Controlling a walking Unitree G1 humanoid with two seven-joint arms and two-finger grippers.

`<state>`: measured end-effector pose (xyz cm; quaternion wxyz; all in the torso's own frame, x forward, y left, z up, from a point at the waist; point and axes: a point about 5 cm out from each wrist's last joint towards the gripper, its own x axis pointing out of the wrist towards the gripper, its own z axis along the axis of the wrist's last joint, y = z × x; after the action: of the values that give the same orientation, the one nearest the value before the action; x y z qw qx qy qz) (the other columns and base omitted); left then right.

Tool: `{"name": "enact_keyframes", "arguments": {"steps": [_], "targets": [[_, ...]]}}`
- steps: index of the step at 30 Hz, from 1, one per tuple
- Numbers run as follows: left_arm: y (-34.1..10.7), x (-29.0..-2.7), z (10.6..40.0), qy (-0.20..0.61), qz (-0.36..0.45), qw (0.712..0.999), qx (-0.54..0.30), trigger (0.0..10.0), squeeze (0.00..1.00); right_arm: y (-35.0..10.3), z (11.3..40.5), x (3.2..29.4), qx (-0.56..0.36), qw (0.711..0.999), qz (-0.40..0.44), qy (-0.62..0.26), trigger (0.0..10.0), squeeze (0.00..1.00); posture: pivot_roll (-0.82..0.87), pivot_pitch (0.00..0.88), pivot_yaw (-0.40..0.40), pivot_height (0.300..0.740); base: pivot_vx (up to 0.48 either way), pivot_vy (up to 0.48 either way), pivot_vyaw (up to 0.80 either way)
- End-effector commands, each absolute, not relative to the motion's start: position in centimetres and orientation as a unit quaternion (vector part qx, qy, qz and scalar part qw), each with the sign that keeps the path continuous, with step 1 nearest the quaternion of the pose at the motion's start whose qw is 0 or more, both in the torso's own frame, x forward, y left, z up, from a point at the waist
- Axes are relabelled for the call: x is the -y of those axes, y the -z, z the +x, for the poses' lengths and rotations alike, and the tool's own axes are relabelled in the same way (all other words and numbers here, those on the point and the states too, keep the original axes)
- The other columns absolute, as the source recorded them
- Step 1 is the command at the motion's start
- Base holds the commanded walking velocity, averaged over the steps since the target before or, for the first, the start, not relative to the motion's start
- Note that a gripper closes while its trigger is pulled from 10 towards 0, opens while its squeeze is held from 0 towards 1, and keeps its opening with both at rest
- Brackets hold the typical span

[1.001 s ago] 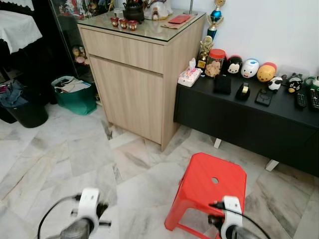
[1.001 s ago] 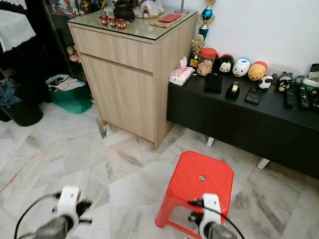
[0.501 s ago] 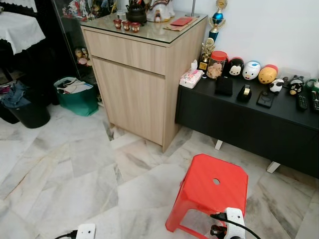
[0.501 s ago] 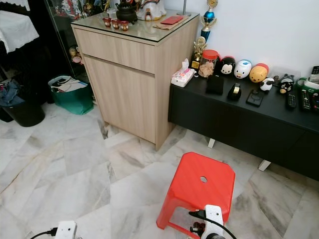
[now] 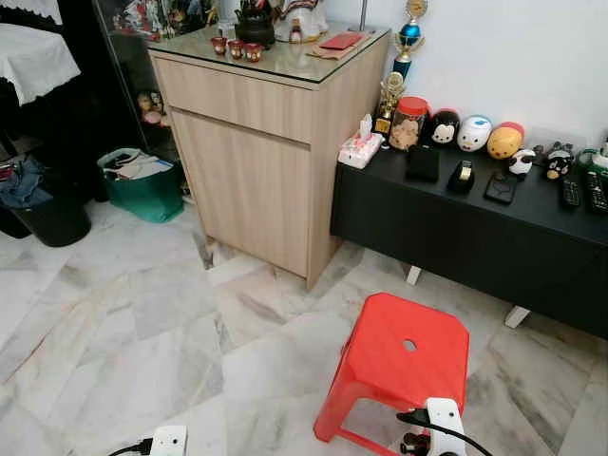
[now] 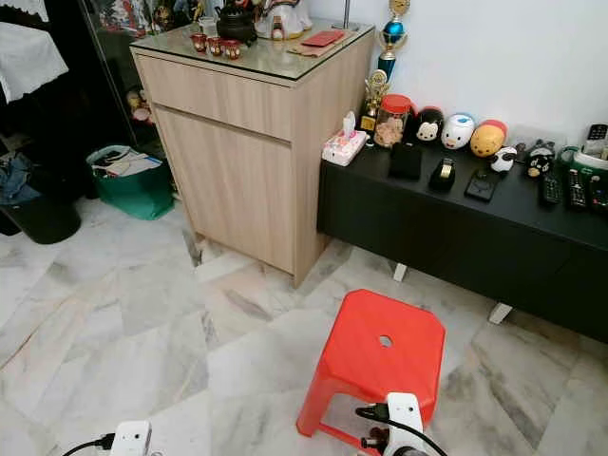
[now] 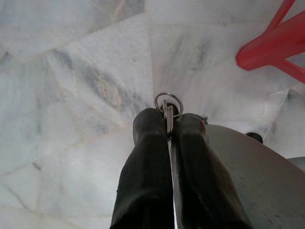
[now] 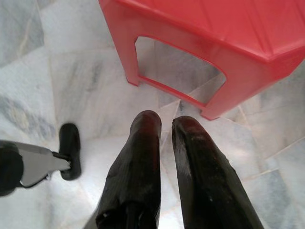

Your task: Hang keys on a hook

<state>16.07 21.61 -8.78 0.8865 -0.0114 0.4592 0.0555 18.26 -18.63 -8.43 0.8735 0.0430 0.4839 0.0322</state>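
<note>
Keys: thin flat metal blades on a round silver split ring, pinched between the tips of the left gripper — fingers pressed together on the blades, ring poking out past the tips. Metal smooth, dull grey shine. Held low over the marble floor, pale grey-white slabs with darker veins and faint joint lines.

Right gripper: long black fingers nearly together, a slim gap between them, nothing in it. Matte rubbery surface, rounded tips. Hangs above floor just short of the red stool.

Stool: glossy moulded red plastic, square seat with rounded corners, small round hole in the middle, splayed legs with cross rails. In the head views at about 5 o'clock.

Wooden cabinet at about 12 o'clock — light oak laminate, boxy, glass top carrying small red cups and a dark teapot. Low black bench at about 2 o'clock, matte, on white legs; along it a tissue pack, a red-lidded jar, trophies, rounded cartoon-head figurines, remotes. White plain wall behind.

Green bag and dark bin at about 10 o'clock by the cabinet's side.

White wrist housings of both arms at 6 o'clock, black cables attached.
</note>
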Motion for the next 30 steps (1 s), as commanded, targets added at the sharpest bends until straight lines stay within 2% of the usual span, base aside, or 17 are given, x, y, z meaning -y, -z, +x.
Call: {"name": "enact_keyframes", "arguments": {"steps": [1, 13, 30], "targets": [[8.9, -21.3, 16.0, -0.056, -0.013, 0.885, -0.461, 10.0, 0.0, 8.5, 18.0, 19.0, -0.492, 0.869, 0.038, -0.029, 10.0, 0.0, -0.04, 0.0, -0.05, 0.74, 0.0, 0.0, 0.0], [9.5, -21.2, 14.7, -0.059, -0.021, 0.875, -0.481, 10.0, 0.0, 8.7, 17.5, 19.7, -0.497, 0.867, 0.038, -0.012, 10.0, 0.0, -0.05, 0.0, -0.047, 0.74, -0.23, 0.0, 0.0], [9.4, -21.4, 14.9, -0.058, -0.02, 0.874, -0.481, 10.0, 0.0, 8.9, 16.5, 21.0, -0.499, 0.865, 0.045, 0.001, 10.0, 0.0, -0.05, 0.0, -0.049, 0.74, -0.37, 0.0, 0.0]]}}
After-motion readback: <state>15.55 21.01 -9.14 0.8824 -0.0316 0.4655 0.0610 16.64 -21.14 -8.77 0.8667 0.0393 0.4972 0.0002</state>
